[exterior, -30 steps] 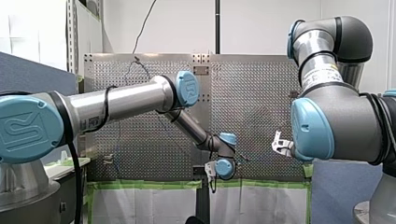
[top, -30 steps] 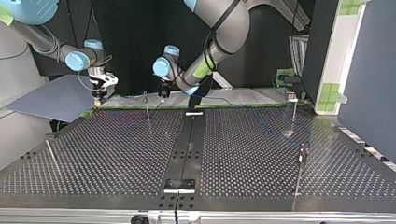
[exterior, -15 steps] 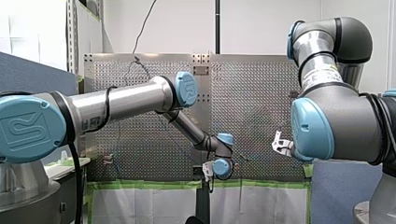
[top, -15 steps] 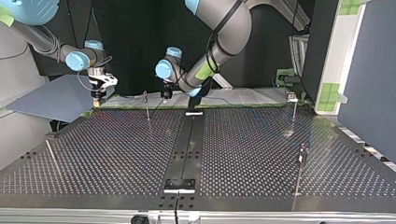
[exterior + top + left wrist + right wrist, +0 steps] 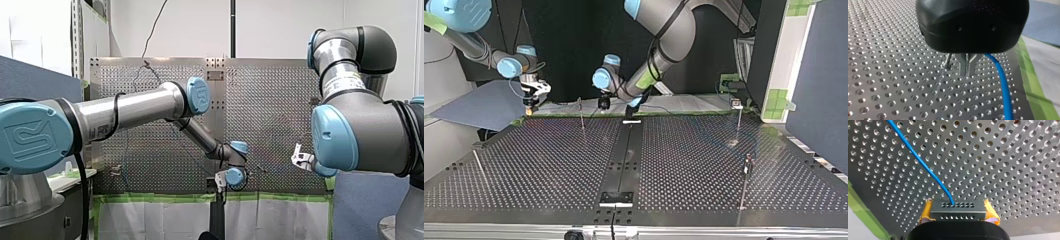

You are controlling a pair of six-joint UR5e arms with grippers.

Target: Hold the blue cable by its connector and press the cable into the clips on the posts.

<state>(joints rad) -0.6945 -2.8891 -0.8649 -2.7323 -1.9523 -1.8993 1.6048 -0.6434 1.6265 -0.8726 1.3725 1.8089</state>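
— What is lying nearest the top view's camera?

— The black strip (image 5: 623, 155) is running down the middle of the perforated table (image 5: 524, 170), and its near end is sitting closest. At that view's right of the strip, well apart from it, a thin post (image 5: 747, 170) is standing with a small clip at its top. At the view's left of the strip, near the table's side edge, a rod (image 5: 480, 169) is showing.

— And further back?

— A second clip post (image 5: 738, 117) is standing at the view's right of the strip, well apart from it. A slim post (image 5: 582, 116) is rising at the view's left of the strip, near its far end.

— Where are the robot's grippers hanging?

— Both are hovering by the table's far edge. The left gripper (image 5: 603, 104) is hanging just to the view's left of the strip's far end, between the strip and the slim post. Its wrist view is showing the metal fingers (image 5: 963, 63) pressed together with nothing visible between them, while the blue cable (image 5: 1003, 85) is passing just beside them and trailing over the table's holes.

— And the other one?

— The right gripper (image 5: 530, 109) is hanging further to the view's left of the strip, beyond the slim post. Its yellow pads (image 5: 926, 212) are clamping the connector (image 5: 958, 213) from both sides. The cable is leaving the connector's face and slanting away ahead of that gripper, across the table.
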